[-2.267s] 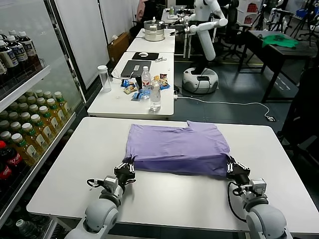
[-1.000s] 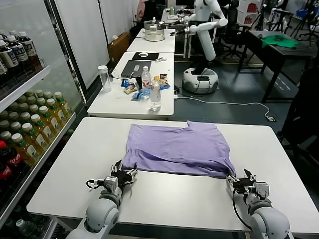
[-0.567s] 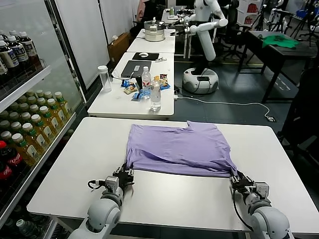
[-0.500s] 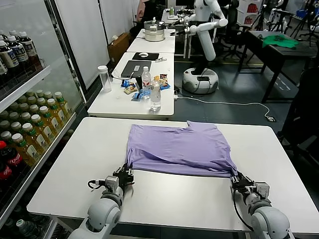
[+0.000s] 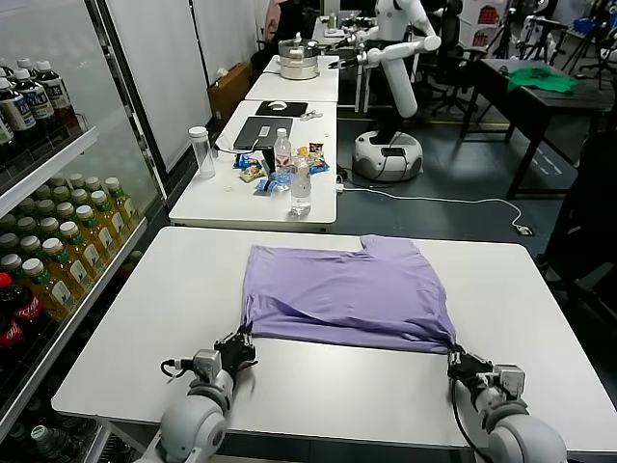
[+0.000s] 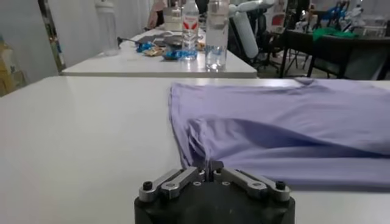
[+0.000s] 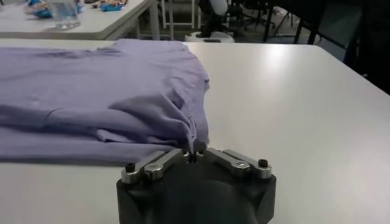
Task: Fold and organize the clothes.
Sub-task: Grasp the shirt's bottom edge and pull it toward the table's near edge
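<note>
Left end effector (image 5: 238, 349) is clamped on the near left corner of the thin lavender-purple short-sleeved cotton T-shirt (image 5: 347, 294), and the right end effector (image 5: 461, 365) is clamped on its near right corner. The shirt lies partly folded across the middle of the white rectangular surface (image 5: 318, 391), near hem towards the surface's near edge. Judgement: for a clean fold, lift both corners together at equal height, keep the hem taut, and carry it straight towards the far edge so the layers do not skew.
</note>
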{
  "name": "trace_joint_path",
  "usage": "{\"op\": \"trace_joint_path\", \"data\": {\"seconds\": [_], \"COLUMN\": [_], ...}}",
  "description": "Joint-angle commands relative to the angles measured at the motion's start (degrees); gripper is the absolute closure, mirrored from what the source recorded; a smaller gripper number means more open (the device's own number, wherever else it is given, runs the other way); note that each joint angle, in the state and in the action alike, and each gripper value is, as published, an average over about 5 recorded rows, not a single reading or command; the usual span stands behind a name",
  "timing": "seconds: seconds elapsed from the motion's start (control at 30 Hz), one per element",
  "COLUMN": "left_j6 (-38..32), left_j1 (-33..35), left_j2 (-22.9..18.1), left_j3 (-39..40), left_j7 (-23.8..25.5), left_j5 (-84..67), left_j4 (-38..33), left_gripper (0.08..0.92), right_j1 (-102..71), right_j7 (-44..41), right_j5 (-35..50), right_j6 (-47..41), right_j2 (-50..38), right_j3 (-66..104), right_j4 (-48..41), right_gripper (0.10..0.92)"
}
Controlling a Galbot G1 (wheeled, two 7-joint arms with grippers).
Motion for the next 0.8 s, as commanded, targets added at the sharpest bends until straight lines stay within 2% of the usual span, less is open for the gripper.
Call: {"op": "trace_joint_path", "data": {"seconds": [0.03, 0.3, 0.57, 0.67, 0.8], "left_j6": [-0.31, 0.71, 4.68, 5.34, 4.76], "left_j1": [17.88, 22.94, 24.57, 26.14, 26.65], "left_j2": [1.86, 3.34, 5.5, 5.8, 5.95], "left_j3": [-3.71, -6.8, -7.84, -8.55, -8.74], "left_j7": [0.3, 0.61, 1.29, 1.3, 1.25], "left_j5": [2.07, 3.93, 5.69, 6.2, 6.05], "left_j4": [-17.04, -19.84, -21.75, -24.57, -28.1], "left_gripper": [0.89, 0.89, 0.89, 0.881, 0.799], "right_j1": [-16.12, -25.41, -23.98, -23.89, -21.88], "right_j7": [-0.37, -0.95, -1.61, -2.38, -3.43], "right_j5": [-7.03, -11.56, -14.91, -15.13, -13.49], "right_j6": [0.4, -0.64, -2.3, -0.83, 1.15], "right_j2": [2.55, 5.12, 5.52, 5.43, 4.62], "right_j3": [1.54, 3.25, 3.18, 3.37, 4.2], "right_j4": [14.42, 20.84, 18.58, 19.93, 22.69], "right_gripper": [0.904, 0.904, 0.901, 0.855, 0.744]}}
